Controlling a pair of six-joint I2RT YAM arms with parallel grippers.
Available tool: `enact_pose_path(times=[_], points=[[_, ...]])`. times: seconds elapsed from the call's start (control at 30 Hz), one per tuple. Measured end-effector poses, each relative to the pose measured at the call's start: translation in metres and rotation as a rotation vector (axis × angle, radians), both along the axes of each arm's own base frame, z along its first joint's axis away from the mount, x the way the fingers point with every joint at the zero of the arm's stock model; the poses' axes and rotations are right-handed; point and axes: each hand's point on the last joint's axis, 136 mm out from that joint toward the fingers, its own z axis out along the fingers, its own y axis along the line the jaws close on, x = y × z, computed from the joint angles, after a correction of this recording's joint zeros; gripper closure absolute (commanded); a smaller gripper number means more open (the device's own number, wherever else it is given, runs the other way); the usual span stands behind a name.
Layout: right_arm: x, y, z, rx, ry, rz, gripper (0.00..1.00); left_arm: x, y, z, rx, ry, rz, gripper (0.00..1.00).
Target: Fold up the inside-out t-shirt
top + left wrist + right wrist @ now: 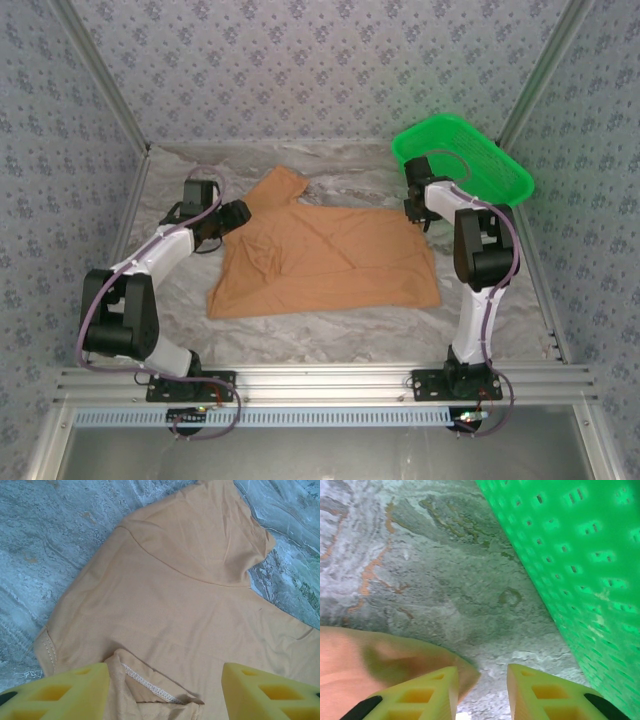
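The inside-out t-shirt (330, 262) is lying flat on the table (330, 335), long axis running 9 to 3 o'clock, with the left tool (238, 214) hovering jaws-apart over its 10 o'clock edge and the right tool (414, 212), also apart, sitting at its 2 o'clock corner.

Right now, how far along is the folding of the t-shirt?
Done: the t-shirt's near side, with its sleeve, is folded in over the body. In hand: the left gripper hovers open over one edge, the right gripper open at a corner. To do: gripping and folding in the far side with its sleeve, then the remaining folds.
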Motion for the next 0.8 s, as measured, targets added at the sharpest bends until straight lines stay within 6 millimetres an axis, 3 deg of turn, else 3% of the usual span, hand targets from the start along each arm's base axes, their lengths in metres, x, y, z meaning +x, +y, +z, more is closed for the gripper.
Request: enact_pose_path(times=[0.33,0.5,0.67,0.8], points=[[0.024,-0.037,0.016,-0.077,-0.026,-0.023,0.67,-0.001,-0.003,-0.005,-0.009,0.016,-0.011,0.39],[0.019,-0.026,0.011,-0.048,-0.014,0.000,0.64,-0.001,-0.004,-0.008,-0.013,0.026,-0.016,0.39],[-0.002,-0.013,0.004,0.029,0.006,0.015,0.64,-0.002,-0.006,-0.011,-0.015,0.032,-0.022,0.39],[-0.003,-0.006,0.001,0.076,0.007,0.023,0.63,-0.003,-0.010,-0.018,-0.018,0.053,-0.038,0.39]])
